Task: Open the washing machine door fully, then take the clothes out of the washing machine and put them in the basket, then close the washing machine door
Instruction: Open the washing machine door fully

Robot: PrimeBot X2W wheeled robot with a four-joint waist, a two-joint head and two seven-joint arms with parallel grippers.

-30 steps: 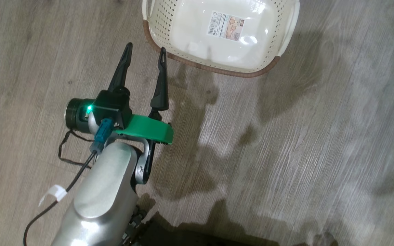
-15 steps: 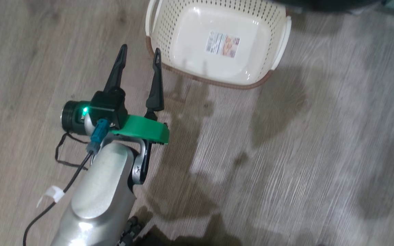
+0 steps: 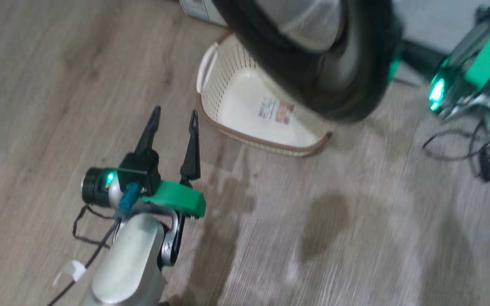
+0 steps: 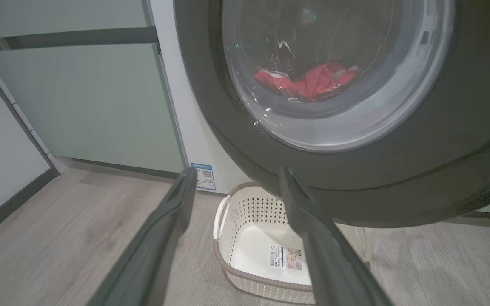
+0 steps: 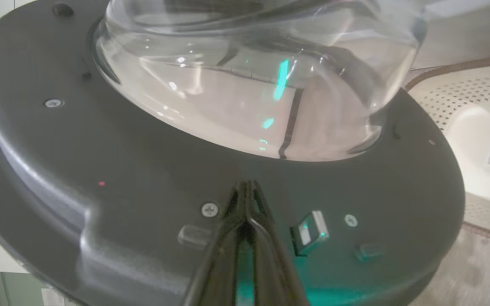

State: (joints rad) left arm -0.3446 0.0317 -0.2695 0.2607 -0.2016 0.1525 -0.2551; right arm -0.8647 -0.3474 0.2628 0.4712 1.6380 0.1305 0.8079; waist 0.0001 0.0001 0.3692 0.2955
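The washing machine door point(image 3: 279, 72) stands swung out above the basket point(image 3: 245, 142), its black rim and glass bowl at the top of the head view. My right gripper point(image 5: 247, 187) is shut, its tips at the inner black rim of the door point(image 5: 100, 148) just below the bulging glass; whether they touch it I cannot tell. My left gripper point(image 3: 175, 114) hangs open and empty over the floor, left of the basket. In the left wrist view, red clothes point(image 4: 313, 80) show through the door glass. The washing machine point(image 4: 185, 106) front is white.
Pale green cabinets point(image 4: 79, 97) stand left of the machine, with a dark skirting along the wall. The basket point(image 4: 236, 212) sits on wood floor directly under the door. My right arm's wrist point(image 3: 453, 80) with green parts is at the upper right, cables hanging below it.
The head camera has tilted up, so the basket sits lower in the picture and the door and right arm have come into view. The left gripper stays open in the same pose.
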